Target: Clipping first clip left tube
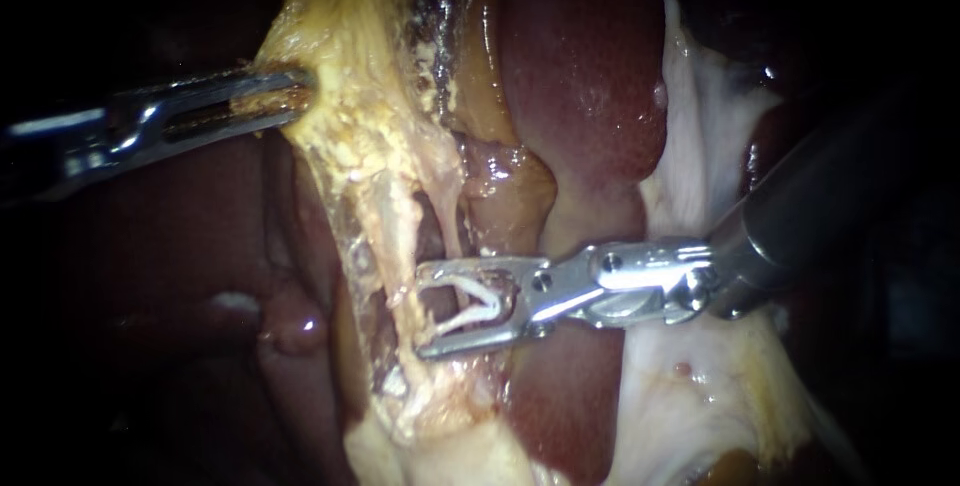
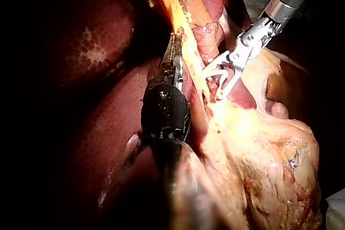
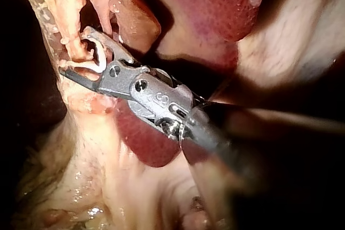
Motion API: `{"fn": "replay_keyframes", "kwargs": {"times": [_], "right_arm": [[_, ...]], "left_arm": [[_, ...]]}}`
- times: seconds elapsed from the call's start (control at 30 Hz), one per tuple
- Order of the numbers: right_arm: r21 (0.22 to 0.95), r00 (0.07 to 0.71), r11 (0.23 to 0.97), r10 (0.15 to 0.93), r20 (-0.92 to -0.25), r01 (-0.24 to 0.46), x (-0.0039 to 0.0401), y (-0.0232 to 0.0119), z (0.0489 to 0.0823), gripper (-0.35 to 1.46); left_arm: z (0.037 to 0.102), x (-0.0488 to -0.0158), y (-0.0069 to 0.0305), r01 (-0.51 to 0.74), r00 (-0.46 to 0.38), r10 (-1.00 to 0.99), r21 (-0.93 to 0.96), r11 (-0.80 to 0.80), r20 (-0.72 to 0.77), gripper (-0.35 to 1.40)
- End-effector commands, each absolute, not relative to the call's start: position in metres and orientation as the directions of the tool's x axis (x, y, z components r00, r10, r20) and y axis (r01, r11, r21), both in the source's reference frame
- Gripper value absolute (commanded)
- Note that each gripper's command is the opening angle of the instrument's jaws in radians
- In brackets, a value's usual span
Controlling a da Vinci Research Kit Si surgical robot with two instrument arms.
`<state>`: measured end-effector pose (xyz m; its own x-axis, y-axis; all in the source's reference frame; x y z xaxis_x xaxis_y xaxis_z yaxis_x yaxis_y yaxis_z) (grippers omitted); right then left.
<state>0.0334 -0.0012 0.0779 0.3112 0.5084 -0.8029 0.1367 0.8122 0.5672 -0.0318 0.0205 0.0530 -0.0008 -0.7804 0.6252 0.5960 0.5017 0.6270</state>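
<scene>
The left tube (image 1: 398, 236) reads as a thin, pale, wet strand, soft and light, likely slippery and easy to tear or cut through if squeezed askew. I judge the best place to take it is on its bare stretch, square across, clear of the fatty sheet above and the frayed tissue below. It runs down from the pale yellow tissue (image 1: 350, 66) and crosses the mouth of the right instrument (image 1: 420, 311), lying at the tips of its end effector. Whether it sits fully inside cannot be told. That end effector stands wide apart, with the clip (image 1: 470, 304) seated between its jaws as a white V, a leg against each jaw, not yet pressed flat. The left instrument (image 1: 290, 96) has its end effector closed on the edge of the pale yellow tissue, its tips buried there, which holds the sheet out and the tube taut. By count: two instruments, one clip, none yet on a tube, and two tubes, the second tube (image 1: 452, 208) just beside the first and passing behind the upper jaw. The one liver (image 1: 580, 66) lies behind
</scene>
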Motion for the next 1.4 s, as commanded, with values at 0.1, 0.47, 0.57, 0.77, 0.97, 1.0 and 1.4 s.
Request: {"fn": "replay_keyframes", "kwargs": {"times": [0.1,0.47,0.57,0.77,0.97,1.0,1.4], "right_arm": [[0.574,0.312,0.806,0.514,-0.799,0.145,0.0340,-0.0015,0.0782,0.46],[0.633,0.290,0.732,0.566,-0.771,0.254,0.0343,-0.0023,0.0781,0.46],[0.649,0.287,0.709,0.583,-0.760,0.277,0.0344,-0.0025,0.0779,0.44],[0.660,0.276,0.688,0.600,-0.751,0.302,0.0355,-0.0025,0.0777,0.41],[0.676,0.279,0.672,0.616,-0.736,0.301,0.0366,-0.0028,0.0781,0.38],[0.681,0.278,0.669,0.621,-0.733,0.299,0.0368,-0.0028,0.0782,0.37],[0.717,0.280,0.636,0.661,-0.697,0.285,0.0369,-0.0027,0.0783,0.21]], "left_arm": [[0.0528,-0.0321,0.0204,0.595,0.000,-0.781,0.628,0.502,0.625,-0.35],[0.0526,-0.0320,0.0203,0.591,0.001,-0.781,0.630,0.504,0.624,-0.35],[0.0526,-0.0318,0.0204,0.590,0.001,-0.782,0.630,0.504,0.624,-0.35],[0.0527,-0.0318,0.0205,0.590,0.001,-0.782,0.631,0.504,0.624,-0.35],[0.0527,-0.0318,0.0205,0.590,0.001,-0.782,0.631,0.504,0.624,-0.35],[0.0527,-0.0318,0.0205,0.590,0.001,-0.782,0.631,0.504,0.624,-0.35],[0.0527,-0.0318,0.0205,0.590,0.001,-0.782,0.631,0.504,0.624,-0.35]]}}
